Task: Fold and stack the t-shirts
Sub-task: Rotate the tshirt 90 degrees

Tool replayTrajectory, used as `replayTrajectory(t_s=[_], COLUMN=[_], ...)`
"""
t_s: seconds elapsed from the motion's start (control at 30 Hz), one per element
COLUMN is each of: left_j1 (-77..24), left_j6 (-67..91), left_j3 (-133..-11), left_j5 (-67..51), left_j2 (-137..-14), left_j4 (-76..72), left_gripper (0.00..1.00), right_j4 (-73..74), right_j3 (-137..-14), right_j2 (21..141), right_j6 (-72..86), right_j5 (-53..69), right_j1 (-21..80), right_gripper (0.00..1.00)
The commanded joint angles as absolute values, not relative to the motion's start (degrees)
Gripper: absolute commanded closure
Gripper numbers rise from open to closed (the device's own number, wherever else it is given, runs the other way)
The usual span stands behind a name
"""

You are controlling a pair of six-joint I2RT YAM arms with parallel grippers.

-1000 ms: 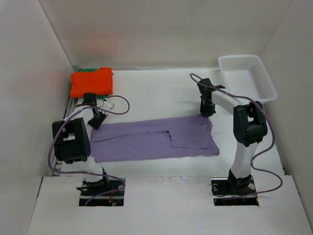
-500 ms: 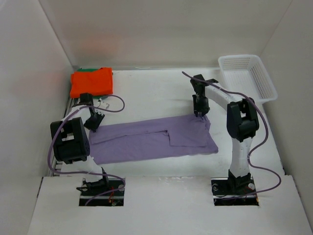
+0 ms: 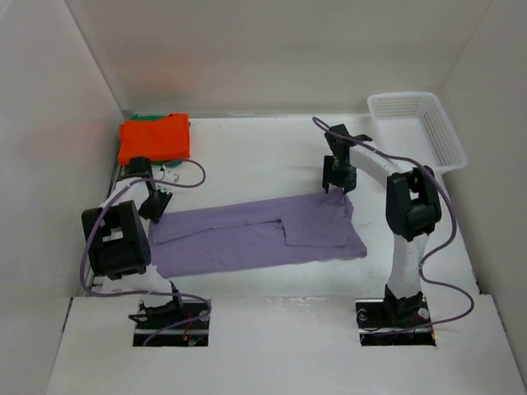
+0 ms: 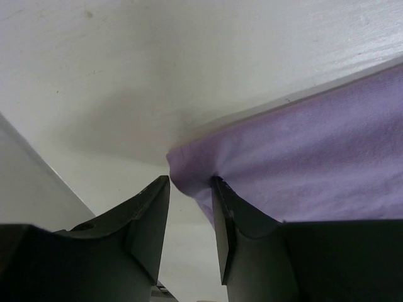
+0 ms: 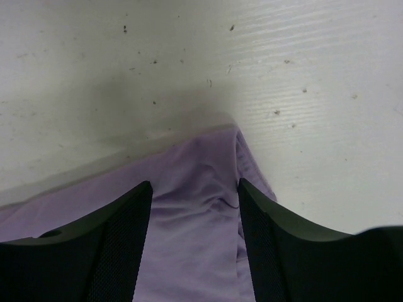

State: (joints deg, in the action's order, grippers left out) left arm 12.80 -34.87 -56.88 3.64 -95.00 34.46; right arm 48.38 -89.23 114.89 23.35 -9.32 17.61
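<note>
The lavender t-shirt (image 3: 255,234) lies flat, folded into a long strip across the middle of the table. My left gripper (image 3: 152,210) is low at its far left corner; in the left wrist view (image 4: 191,189) the jaws stand narrowly apart, with the shirt's corner (image 4: 189,170) between the tips. My right gripper (image 3: 336,185) is at the far right corner; in the right wrist view (image 5: 195,189) the jaws are wide open over that corner (image 5: 208,163). The orange t-shirt (image 3: 154,137) lies folded at the back left on the green one (image 3: 148,118), of which only a sliver shows.
A white mesh basket (image 3: 418,127) stands at the back right. White walls close in the table on the left, back and right. The arm bases sit at the near edge.
My right gripper has moved left and slightly back along the shirt's far right corner. My left gripper has edged left. The shirt has shifted a little to the left.
</note>
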Motion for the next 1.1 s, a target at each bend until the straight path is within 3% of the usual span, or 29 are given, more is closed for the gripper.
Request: replayTrajectory(t_s=[0.0,0.1,0.13,0.27,0.33,0.57,0.8,0.83,0.87,0.93,0.97,1.07], left_j1=[13.4,14.0,14.1,14.2,14.1,14.6,13.3,12.9,12.4,11.0,10.3,8.8], left_j6=[-34.5,-34.8,-34.8,-34.5,-34.3,-35.1,-33.6,-33.2,-32.7,-31.7,-31.2,-30.5], left_j3=[-57.3,-57.4,-57.6,-58.1,-58.4,-59.1,-61.9,-62.3,-62.7,-63.8,-64.4,-65.0], left_j5=[3.2,3.2,3.2,3.2,3.2,3.6,2.5,2.1,1.8,1.8,1.8,1.8], left_j2=[-90.7,-90.1,-90.1,-90.4,-90.5,-89.7,-89.9,-90.2,-90.4,-91.4,-91.7,-91.8], left_j4=[35.2,35.2,35.2,35.2,35.2,35.9,41.2,41.9,42.5,43.9,44.4,44.1], left_gripper=[0.67,0.63,0.63,0.60,0.60,0.59,0.54,0.53,0.52,0.51,0.50,0.48], right_j4=[48.2,50.7,52.5,56.2,55.6,55.5,57.1,55.6,52.8,45.6,43.0,38.7], right_j3=[-92.6,-94.6,-95.6,-98.6,-98.9,-113.2,-155.7,-160.3,-161.7,-157.9,-154.8,-143.4], right_j2=[117.8,119.2,120.1,122.5,122.3,127.5,148.3,150.9,152.1,150.7,148.8,140.3], right_j6=[24.0,22.9,22.2,20.5,20.6,20.3,18.9,19.2,19.5,19.4,19.1,19.6], right_j5=[-7.9,-7.0,-5.8,-2.7,-2.7,-7.7,-9.6,-9.4,-9.0,-7.3,-6.9,-9.4], right_j1=[16.9,16.2,16.0,15.9,16.0,15.8,17.3,18.0,18.6,20.1,20.7,21.3], right_gripper=[0.38,0.42,0.47,0.89,1.00,1.00,1.00,0.99,0.89,0.57,0.46,0.35])
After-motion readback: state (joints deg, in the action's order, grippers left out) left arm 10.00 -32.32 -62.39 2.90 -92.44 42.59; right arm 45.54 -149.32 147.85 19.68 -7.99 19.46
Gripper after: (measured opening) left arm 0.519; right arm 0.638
